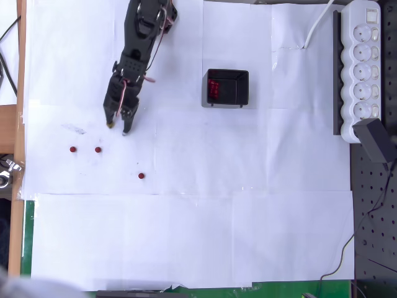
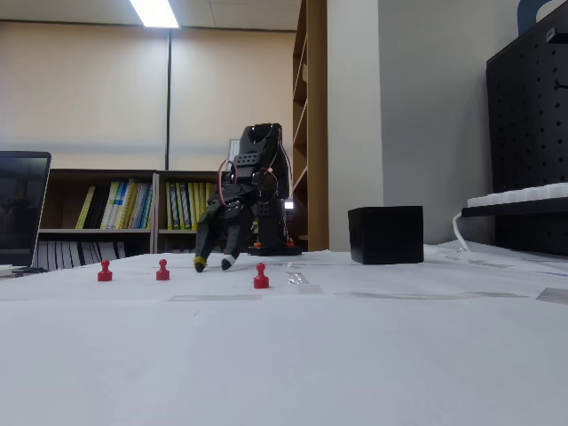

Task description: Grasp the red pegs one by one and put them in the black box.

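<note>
On white paper: 3 knobbed red pegs [image 2: 162,270].

pegs [image 1: 98,149] left of box [image 1: 227,88] | gripper [image 1: 118,128] just above pegs, overhead view

- The table top [image 1: 186,236] is covered in white paper sheets, matt, joined with strips of glossy clear tape
- The red pegs [image 1: 98,149] look like smooth, slightly shiny plastic
- The black box [image 1: 227,88], at about 3 o'clock from the arm, is dull black plastic with smooth walls
- The arm and its gripper [image 1: 118,128] are matt black plastic, with thin rubbery-looking wires along them
- The power strip [image 1: 361,68] at 2 o'clock is glossy white plastic
- The black pegboard [image 1: 375,205] at 4 o'clock looks like matt perforated metal
- A wooden edge [image 1: 20,56] runs along 9 o'clock
</note>
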You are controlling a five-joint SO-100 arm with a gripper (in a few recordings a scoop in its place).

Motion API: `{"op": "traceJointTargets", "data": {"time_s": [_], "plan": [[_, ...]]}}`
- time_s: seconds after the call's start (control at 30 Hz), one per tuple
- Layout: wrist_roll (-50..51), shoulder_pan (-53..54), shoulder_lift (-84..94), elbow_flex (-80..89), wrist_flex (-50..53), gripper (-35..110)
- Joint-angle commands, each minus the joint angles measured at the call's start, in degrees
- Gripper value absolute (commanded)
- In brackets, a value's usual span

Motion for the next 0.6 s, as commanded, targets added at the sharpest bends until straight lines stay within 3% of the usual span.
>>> {"op": "traceJointTargets", "data": {"time_s": [0.0,0.57], "plan": [[-0.5,1.7,5.4,6.2,-1.0,16],[-0.3,5.4,14.1,15.3,-2.2,16]]}}
